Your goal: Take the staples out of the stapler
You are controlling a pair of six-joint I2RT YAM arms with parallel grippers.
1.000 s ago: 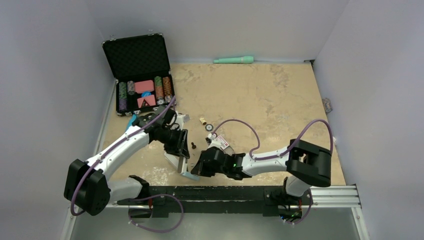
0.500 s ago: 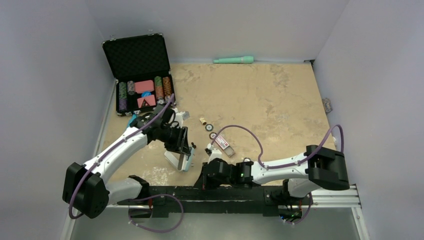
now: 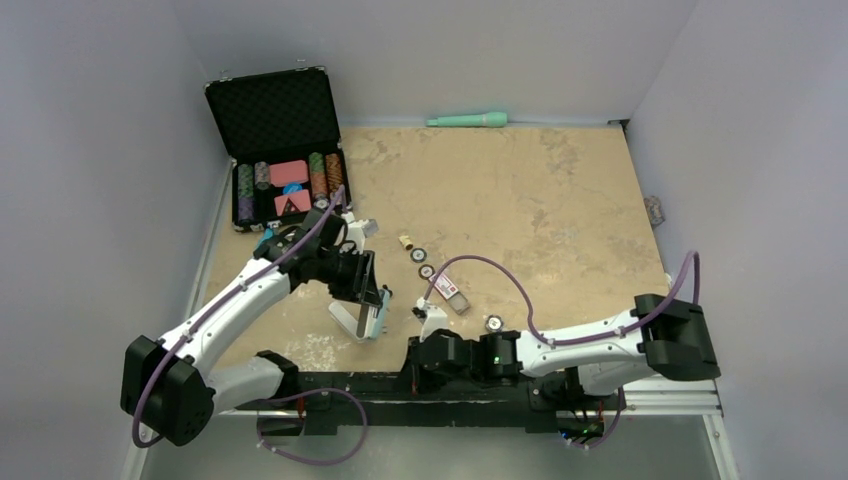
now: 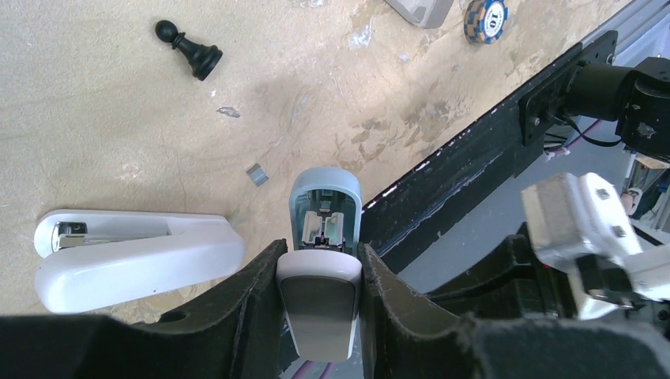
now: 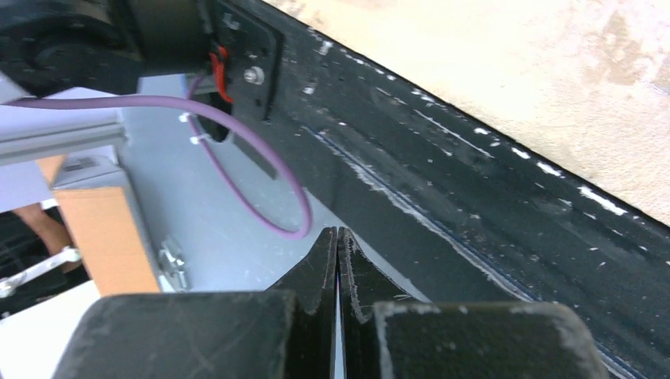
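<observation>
Left end effector grips the stapler between its fingers — right end effector closed, empty.

Only near-legible marking: poker chip, orange-and-blue rim, pale centre, lying on tan tabletop at top edge of left wrist view. Dark digits on centre look like "10", seen slanted, not fully certain.

Small flat tag on table, mid-scene in top view: pink-and-white label, print too small to read.

Open black case, far left of top view: chip stacks and pink boxes inside, face markings too small to read.

Right wrist view: no readable text.
</observation>
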